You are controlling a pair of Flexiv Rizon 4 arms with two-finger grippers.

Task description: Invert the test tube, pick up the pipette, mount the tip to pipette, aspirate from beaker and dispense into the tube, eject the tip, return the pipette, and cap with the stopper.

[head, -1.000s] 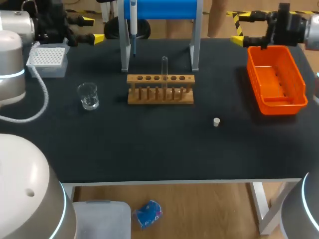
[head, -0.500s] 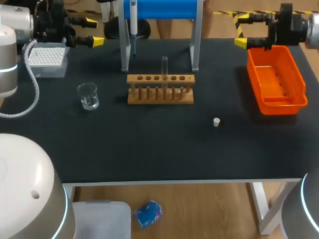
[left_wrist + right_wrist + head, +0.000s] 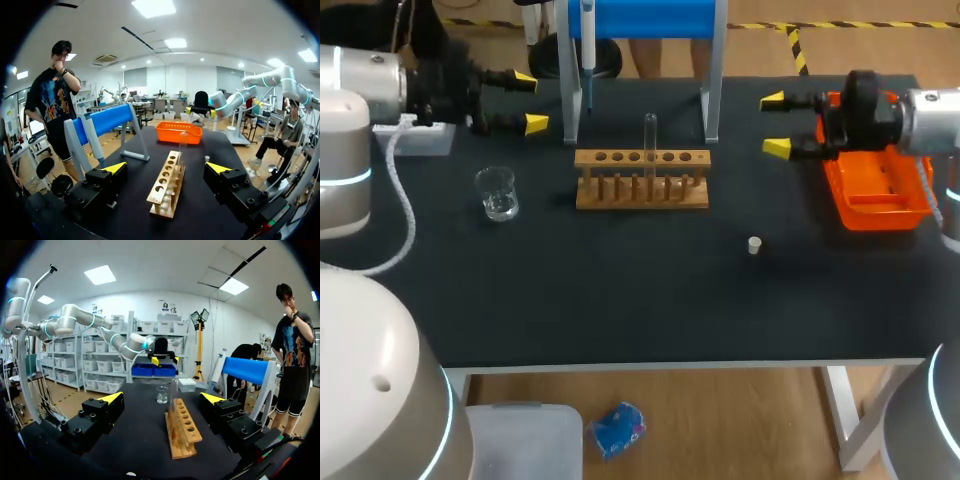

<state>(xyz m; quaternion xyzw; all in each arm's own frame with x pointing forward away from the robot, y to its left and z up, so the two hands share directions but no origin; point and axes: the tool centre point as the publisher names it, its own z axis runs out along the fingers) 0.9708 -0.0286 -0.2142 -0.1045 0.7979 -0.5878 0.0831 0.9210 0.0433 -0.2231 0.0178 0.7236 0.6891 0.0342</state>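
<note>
Head view: clear glass test tube (image 3: 649, 135) upright in wooden rack (image 3: 642, 200), both arms' jaws wide apart

Left arm (image 3: 380, 85) conceals most of the tip box (image 3: 425, 140). Pipette (image 3: 587, 45) upper end is cut off at the head view's edge.

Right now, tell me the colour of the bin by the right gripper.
Orange. The head view shows the bin best, near the right gripper.
</note>
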